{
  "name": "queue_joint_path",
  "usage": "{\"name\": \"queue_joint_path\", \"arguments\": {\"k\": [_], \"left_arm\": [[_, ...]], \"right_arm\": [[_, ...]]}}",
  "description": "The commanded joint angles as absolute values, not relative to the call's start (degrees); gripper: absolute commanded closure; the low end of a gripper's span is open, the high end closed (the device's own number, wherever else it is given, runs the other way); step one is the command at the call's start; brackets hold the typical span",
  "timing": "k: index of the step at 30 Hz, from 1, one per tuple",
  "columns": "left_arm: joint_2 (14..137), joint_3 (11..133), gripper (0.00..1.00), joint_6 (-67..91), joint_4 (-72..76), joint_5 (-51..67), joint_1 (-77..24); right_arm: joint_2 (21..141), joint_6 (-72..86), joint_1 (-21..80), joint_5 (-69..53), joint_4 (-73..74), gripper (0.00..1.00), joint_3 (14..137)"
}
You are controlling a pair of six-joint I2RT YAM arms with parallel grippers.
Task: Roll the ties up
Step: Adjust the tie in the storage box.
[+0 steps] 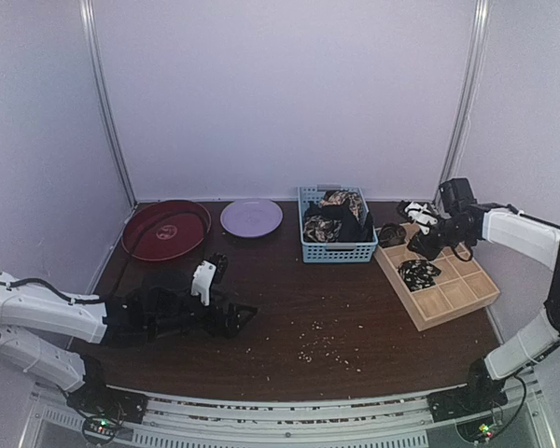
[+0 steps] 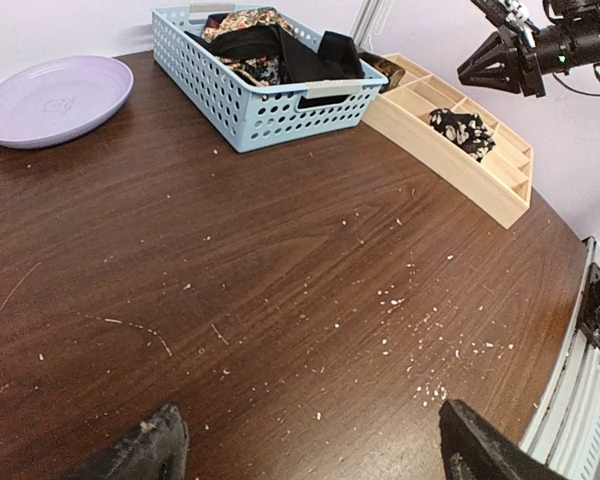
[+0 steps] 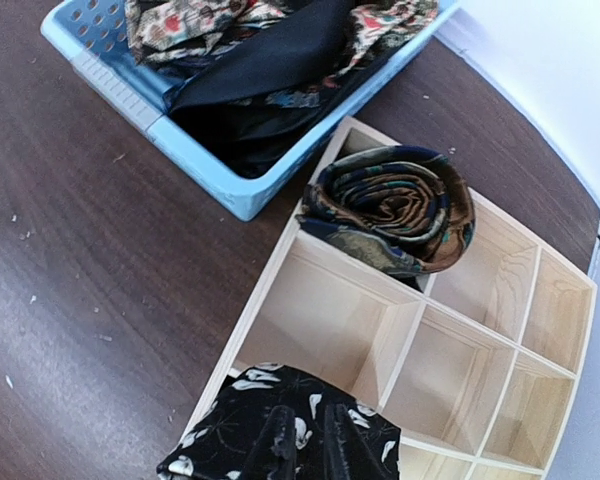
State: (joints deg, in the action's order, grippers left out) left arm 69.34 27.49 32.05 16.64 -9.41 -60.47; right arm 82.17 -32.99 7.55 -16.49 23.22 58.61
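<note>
My left pincer hung low over the worktop, its two fingers spread wide with nothing between them. The dark wood under it was dotted with pale crumbs.

My right pincer hovered above the far end of the wooden tray, apart from everything in it. It was almost pressed together.

Beneath it, a black tie with cream speckles sat bunched in one tray compartment. A darker rolled tie filled the corner compartment nearest the blue basket. More ties lay heaped loose inside that basket, which stood just beside the tray.

Farther left, along the back of the worktop, a lilac plate and a red plate sat side by side.
</note>
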Motion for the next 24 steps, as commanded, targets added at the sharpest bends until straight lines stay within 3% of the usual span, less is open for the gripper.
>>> {"name": "queue_joint_path", "arguments": {"k": [1, 6, 24], "left_arm": [[70.2, 27.3, 0.12, 31.7, 19.1, -9.6, -60.1], [70.6, 27.2, 0.12, 31.7, 19.5, -9.3, -60.1], [69.8, 26.3, 0.12, 31.9, 18.9, -10.5, -60.1]], "right_arm": [[81.6, -26.3, 6.7, -14.1, 17.5, 0.90, 57.6], [85.0, -25.5, 6.2, -13.4, 18.7, 0.96, 57.9], [96.5, -36.5, 5.1, -21.6, 34.6, 1.00, 64.1]]}}
